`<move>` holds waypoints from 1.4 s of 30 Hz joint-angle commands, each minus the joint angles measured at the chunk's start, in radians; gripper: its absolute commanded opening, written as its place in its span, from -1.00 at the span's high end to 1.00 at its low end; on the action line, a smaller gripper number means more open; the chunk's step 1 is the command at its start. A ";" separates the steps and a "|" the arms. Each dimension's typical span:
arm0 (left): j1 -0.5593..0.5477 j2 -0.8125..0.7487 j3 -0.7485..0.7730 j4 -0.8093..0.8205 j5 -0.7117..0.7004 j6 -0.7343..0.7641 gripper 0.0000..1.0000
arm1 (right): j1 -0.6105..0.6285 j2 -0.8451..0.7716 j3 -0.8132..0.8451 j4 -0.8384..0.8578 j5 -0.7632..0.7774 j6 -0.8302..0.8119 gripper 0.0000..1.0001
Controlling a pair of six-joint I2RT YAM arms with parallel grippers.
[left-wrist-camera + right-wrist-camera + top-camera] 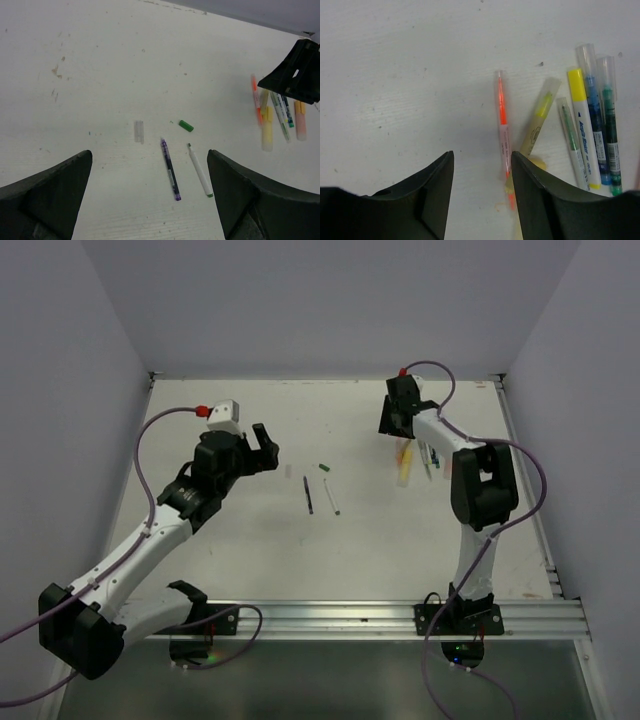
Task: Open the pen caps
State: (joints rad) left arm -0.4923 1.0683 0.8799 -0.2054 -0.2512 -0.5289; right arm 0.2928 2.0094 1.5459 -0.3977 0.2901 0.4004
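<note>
Right claw [481,156], spread & empty, is hovering over the orange pen [503,120] amid capped pens [585,125] at the bench's [395,75] far right, left claw [150,155] hanging released too, so it's prob. needing to be centring on the barrel before clamping.

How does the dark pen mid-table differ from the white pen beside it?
The dark pen has a dark purple-blue barrel; the white pen is white with green ends. The green cap lies nearer the white pen, the clear cap nearer the dark pen. Both pens lie flat on a similar slant, apart from each other and untouched.
</note>
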 commanded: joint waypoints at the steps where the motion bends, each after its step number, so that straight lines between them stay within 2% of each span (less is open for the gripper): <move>1: -0.002 -0.042 -0.024 -0.014 -0.017 0.038 -1.00 | -0.032 0.058 0.083 -0.010 -0.020 -0.026 -0.04; 9: -0.002 -0.053 -0.045 -0.022 -0.013 0.035 -1.00 | -0.049 0.173 0.157 -0.049 -0.074 -0.035 0.09; 16: -0.002 -0.050 -0.036 -0.019 -0.010 0.032 -1.00 | -0.053 0.184 0.109 -0.066 -0.092 -0.017 0.14; 22: -0.002 -0.042 -0.022 -0.012 0.009 0.027 -1.00 | -0.040 0.158 0.037 -0.064 -0.108 -0.028 0.36; 27: -0.002 -0.018 -0.022 0.015 0.041 0.021 -1.00 | 0.000 0.135 -0.003 -0.059 -0.117 -0.058 0.73; 30: -0.002 0.008 0.005 0.020 0.070 0.021 -1.00 | 0.019 0.094 -0.035 -0.021 -0.143 -0.075 0.93; 32: -0.002 0.024 0.010 0.041 0.096 0.020 -1.00 | 0.035 0.068 -0.059 0.009 -0.166 -0.083 0.98; 42: -0.002 0.145 0.112 0.115 0.247 -0.032 -1.00 | 0.193 -0.253 -0.286 0.247 -0.310 -0.118 1.00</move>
State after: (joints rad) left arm -0.4923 1.1912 0.9279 -0.1738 -0.0753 -0.5320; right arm 0.4480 1.9011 1.2961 -0.2794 0.0589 0.3065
